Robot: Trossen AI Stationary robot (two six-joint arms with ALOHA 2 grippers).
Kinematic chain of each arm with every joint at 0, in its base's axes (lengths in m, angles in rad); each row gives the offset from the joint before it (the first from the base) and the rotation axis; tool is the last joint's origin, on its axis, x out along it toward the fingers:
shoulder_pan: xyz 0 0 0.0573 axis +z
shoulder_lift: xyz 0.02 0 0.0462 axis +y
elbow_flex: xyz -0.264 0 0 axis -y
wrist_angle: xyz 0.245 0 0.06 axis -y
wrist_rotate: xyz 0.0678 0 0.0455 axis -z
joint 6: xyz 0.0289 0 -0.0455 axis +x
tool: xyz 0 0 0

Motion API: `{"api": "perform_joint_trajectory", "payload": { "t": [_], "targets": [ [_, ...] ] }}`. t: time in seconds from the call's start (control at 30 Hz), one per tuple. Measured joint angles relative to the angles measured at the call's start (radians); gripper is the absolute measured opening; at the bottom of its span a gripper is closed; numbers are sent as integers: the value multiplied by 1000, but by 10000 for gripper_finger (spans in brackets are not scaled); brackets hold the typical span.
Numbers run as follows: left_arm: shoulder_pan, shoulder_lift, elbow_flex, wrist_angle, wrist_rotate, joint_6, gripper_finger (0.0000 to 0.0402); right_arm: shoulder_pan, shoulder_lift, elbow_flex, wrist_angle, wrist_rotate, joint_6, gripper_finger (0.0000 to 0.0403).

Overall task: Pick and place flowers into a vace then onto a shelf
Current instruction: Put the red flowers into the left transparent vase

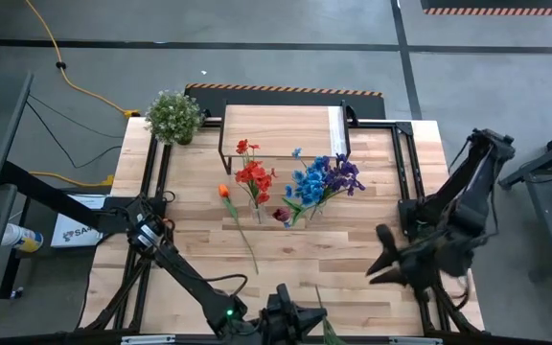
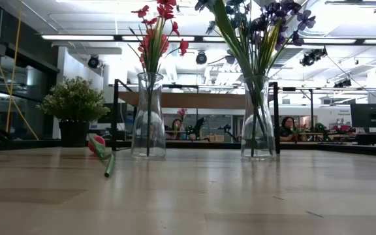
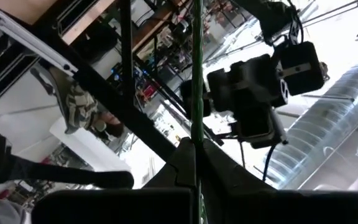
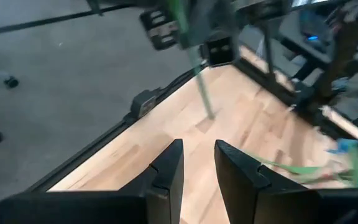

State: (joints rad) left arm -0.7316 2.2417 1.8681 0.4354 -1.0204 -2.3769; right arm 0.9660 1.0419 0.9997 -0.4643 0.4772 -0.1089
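Stem-loading is the step I judge to be in hand: 2 glass vases already stand on the table [image 1: 372,259] in front of the shelf [image 1: 281,131], one with red flowers [image 1: 253,176] and one with blue and purple flowers [image 1: 324,178]. In the low view the red vase [image 2: 148,117] and the blue vase [image 2: 258,121] stand upright and well apart. Neither vase is on the shelf yet.

My left gripper [image 1: 300,321] sits at the near edge of the table, its fingers pressed together on a thin green stem [image 3: 196,93] that runs straight out from between the fingers in its wrist view. In the high view a bit of green shows just beside that gripper. My right gripper [image 4: 197,158] hangs over the right side of the table with its fingers [image 4: 169,171] slightly parted and nothing between them.

1 orange-headed flower [image 1: 224,191] lies loose on the table beside the red vase, its stalk trailing toward me, and a dark red bloom [image 1: 281,215] leans out of the blue vase.

Next, I reckon the left arm has to hand its stem to the right gripper, which has to tip it upright, and lower the stalk through the narrow neck of a vase without knocking the glass. The loose flower follows, then the vases go up on the shelf.
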Motion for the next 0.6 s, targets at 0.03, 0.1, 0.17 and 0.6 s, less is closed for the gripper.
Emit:
{"api": "perform_joint_trajectory", "payload": {
  "t": [0.03, 0.1, 0.17, 0.6],
  "targets": [
    [1, 0, 0, 14, 10, 10, 35, -8, 26, 0, 15, -16, 0, 83],
    [7, 0, 0, 40, 17, 36, 35, -24, 77, 0, 47, -28, 0, 83],
    [13, 0, 0, 48, 21, 60, 35, -38, 120, 0, 78, -38, -1, 83],
    [19, 0, 1, 88, 45, 125, 35, -148, 171, 0, 243, -179, -4, 83]
  ]
}}
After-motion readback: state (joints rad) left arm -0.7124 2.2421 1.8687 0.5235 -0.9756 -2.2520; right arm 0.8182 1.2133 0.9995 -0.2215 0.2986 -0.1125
